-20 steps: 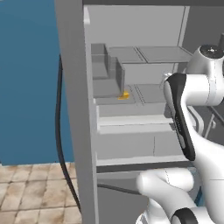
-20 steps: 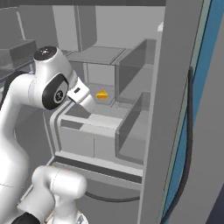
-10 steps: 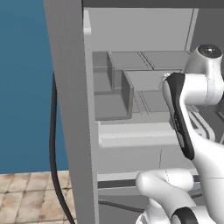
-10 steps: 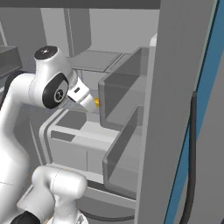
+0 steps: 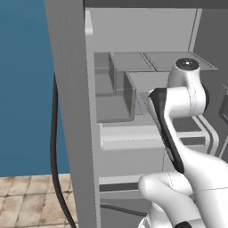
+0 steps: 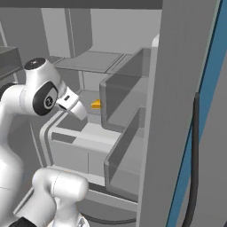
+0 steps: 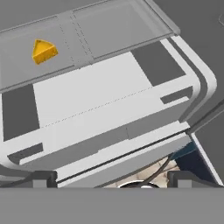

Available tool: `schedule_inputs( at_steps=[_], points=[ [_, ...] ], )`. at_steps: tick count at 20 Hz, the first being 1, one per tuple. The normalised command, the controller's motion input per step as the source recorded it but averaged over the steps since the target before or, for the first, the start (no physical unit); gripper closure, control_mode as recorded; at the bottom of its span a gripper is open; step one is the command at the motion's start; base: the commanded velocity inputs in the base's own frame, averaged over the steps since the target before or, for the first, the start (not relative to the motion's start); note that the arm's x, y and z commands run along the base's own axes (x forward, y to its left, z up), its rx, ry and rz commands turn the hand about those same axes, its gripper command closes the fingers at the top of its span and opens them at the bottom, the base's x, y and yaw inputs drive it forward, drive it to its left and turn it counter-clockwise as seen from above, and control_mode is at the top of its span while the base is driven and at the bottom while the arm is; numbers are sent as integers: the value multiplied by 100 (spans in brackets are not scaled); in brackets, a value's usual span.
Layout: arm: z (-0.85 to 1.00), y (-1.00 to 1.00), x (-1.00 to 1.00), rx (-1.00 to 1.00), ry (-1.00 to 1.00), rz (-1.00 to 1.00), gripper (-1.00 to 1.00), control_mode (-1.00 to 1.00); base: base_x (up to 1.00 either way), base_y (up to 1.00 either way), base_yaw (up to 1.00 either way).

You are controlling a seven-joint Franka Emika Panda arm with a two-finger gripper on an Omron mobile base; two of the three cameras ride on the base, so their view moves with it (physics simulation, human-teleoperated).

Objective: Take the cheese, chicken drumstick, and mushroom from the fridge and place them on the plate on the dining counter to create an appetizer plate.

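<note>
The cheese [image 7: 43, 51], a small yellow wedge, lies on a grey shelf [image 7: 113, 30] inside the fridge [image 5: 67, 98], at the upper left of the hand view. In the right base view the cheese [image 6: 95, 104] sits just right of my gripper [image 6: 80, 112], a short gap away. My gripper [image 7: 112, 178] is open, its fingertips [image 7: 41, 177] wide apart with nothing between them, above the pale drawer top [image 7: 100, 100] and short of the cheese. The chicken drumstick, mushroom, plate and dining counter are out of view.
Two grey door bins [image 6: 126, 99] stand on the open fridge door [image 6: 181, 111] to the right of the arm. A black cable [image 5: 55, 147] hangs beside the fridge wall before a blue wall [image 5: 22, 89]. Tiled floor [image 5: 26, 200] lies below.
The whole picture has shifted, so the base has driven and the fridge interior stands nearer. In the left base view the cheese has gone out of sight. The jaws stay open.
</note>
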Motion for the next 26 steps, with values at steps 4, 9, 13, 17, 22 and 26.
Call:
schedule_inputs(
  at_steps=[4,9,13,17,22,26],
  points=[
    [-10,0,0,0,4,14,-100,-100,0,0,0],
    [-11,0,3,0,0,23,-100,-100,0,0,0],
    [-10,0,17,-1,1,11,-100,-100,0,0,0],
    [-25,1,21,-2,-4,-1,-100,-100,0,0,0],
    [-21,15,33,0,-8,-11,-100,-100,0,0,0],
    [-7,10,44,0,0,-15,-100,-100,0,0,0]
  ],
)
